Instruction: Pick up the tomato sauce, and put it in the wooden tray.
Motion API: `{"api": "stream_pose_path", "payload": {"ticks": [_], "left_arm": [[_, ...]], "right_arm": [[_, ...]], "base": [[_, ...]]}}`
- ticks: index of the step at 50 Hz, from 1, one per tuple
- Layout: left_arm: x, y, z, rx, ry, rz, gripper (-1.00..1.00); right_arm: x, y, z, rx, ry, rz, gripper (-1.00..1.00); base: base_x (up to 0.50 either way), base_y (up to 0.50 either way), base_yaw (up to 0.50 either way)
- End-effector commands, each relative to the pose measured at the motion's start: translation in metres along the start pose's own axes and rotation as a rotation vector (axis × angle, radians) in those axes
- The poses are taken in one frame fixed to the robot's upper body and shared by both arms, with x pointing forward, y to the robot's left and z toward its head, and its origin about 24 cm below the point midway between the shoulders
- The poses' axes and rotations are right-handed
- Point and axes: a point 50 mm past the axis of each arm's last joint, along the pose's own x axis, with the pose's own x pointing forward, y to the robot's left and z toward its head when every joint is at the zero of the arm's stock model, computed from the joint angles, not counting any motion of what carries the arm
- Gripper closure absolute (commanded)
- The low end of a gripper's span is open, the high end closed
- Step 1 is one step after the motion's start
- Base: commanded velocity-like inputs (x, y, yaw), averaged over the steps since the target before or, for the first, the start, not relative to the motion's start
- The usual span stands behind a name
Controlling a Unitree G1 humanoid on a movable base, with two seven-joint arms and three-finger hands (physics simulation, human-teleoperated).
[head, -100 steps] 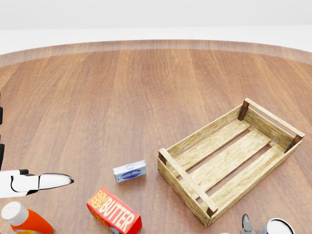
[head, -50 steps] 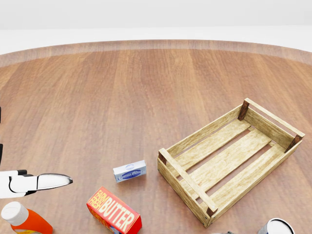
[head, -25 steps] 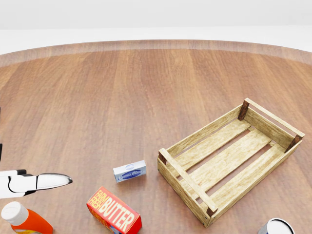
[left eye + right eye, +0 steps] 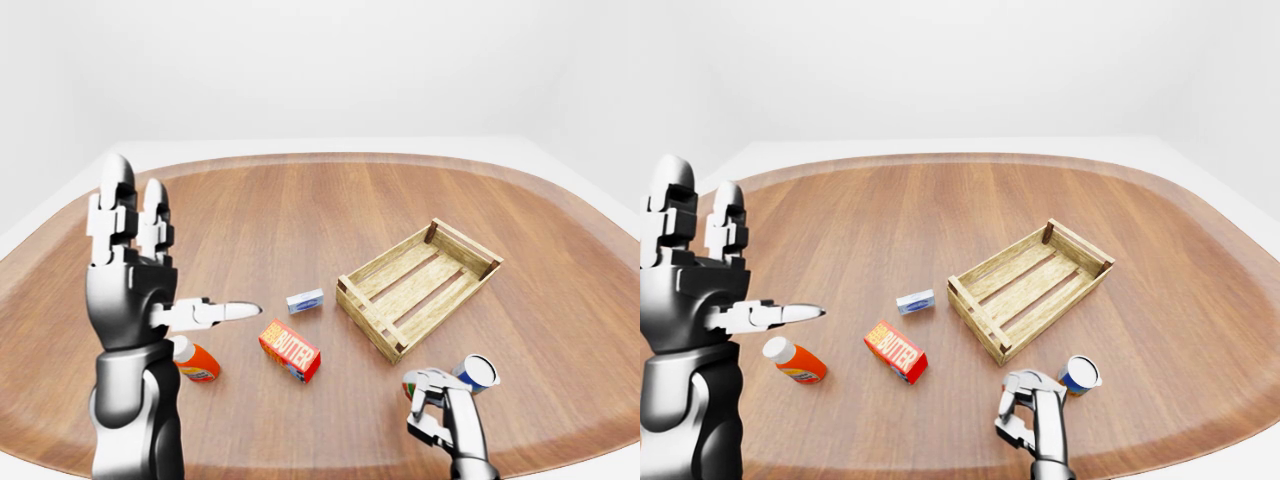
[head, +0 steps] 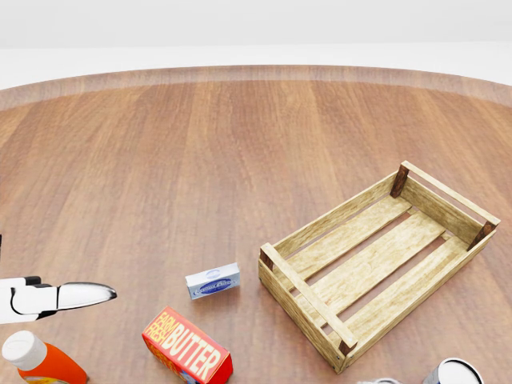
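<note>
Plain white room, nothing but pale walls behind a big rounded wooden table point(image 4: 300, 210) with a reddish-brown grain and a lighter edge band. Pretty sparse setup.

Tomato sauce point(image 4: 478, 372) down at the bottom right of the left-eye view: small can, red and green, mostly hidden by the right hand's fingers, tilted a bit. Sits on the table below the wooden tray point(image 5: 308, 298), apart from it, not inside. Out of the head view; the can at the bottom right edge there is another one.

Right hand point(image 4: 440, 410) at the can in the left-eye view. Fingers half-curled, with a gap showing between them. Very close to the can, but can't really tell from these angles whether it's touching it or has a grip on it.

Left hand point(image 4: 130, 280) raised high on the left side, well apart from the can. Fully spread: two fingers straight up, thumb sticking out sideways toward the view's right. Holding nothing.

Other stuff on the table: red butter box point(image 4: 290, 350) near the middle, small blue-and-white box point(image 4: 305, 300) just above it, orange bottle point(image 4: 197, 362) with a white cap lying to the left, under the left hand's thumb.
</note>
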Motion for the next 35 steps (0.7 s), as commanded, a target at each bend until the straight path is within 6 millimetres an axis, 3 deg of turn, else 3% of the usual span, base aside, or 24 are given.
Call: {"api": "stream_pose_path", "payload": {"ticks": [1, 35], "left_arm": [[0.000, 0.001, 0.002, -0.001, -0.009, 0.002, -1.00], [0.003, 0.007, 0.007, -0.005, -0.037, 0.021, -1.00]], "right_arm": [[-0.019, 0.002, 0.027, 0.006, -0.084, 0.024, 1.00], [-0.053, 0.001, 0.090, 0.104, -0.324, 0.075, 1.00]], "base": [[0.00, 0.00, 0.00], [0.00, 0.00, 0.00]]}}
